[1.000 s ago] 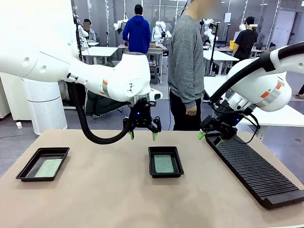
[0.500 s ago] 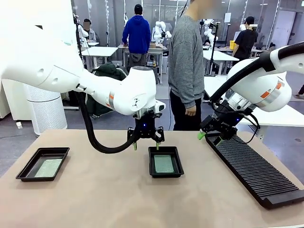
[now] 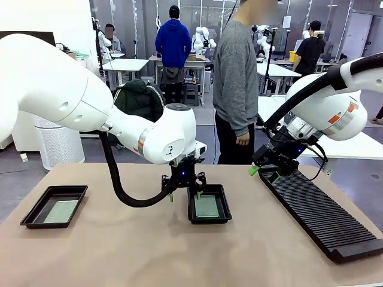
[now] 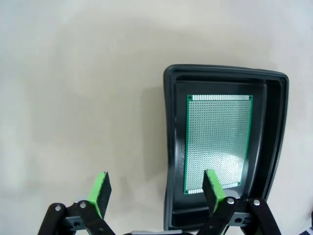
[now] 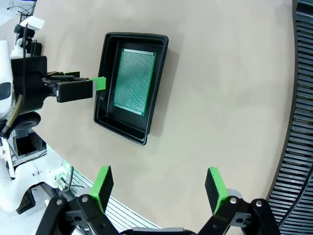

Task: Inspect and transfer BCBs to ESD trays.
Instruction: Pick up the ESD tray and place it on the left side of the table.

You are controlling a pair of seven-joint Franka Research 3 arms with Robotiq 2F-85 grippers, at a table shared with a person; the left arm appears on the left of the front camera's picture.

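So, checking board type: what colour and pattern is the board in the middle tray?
Green, finely dotted grid on the thin rectangular board; left wrist view.

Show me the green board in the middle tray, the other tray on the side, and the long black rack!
Circuit board (image 4: 218, 142), left wrist view, middle of its speckled face.
Left ESD tray (image 3: 34, 208), front view, its near-left rim.
Slotted rack (image 3: 320, 215), front view, middle of its ribbed top.

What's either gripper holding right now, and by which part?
Nothing. The left gripper is open, straddling the left rim of the middle ESD tray whose BCB lies flat inside. The right gripper is open and empty above the table.
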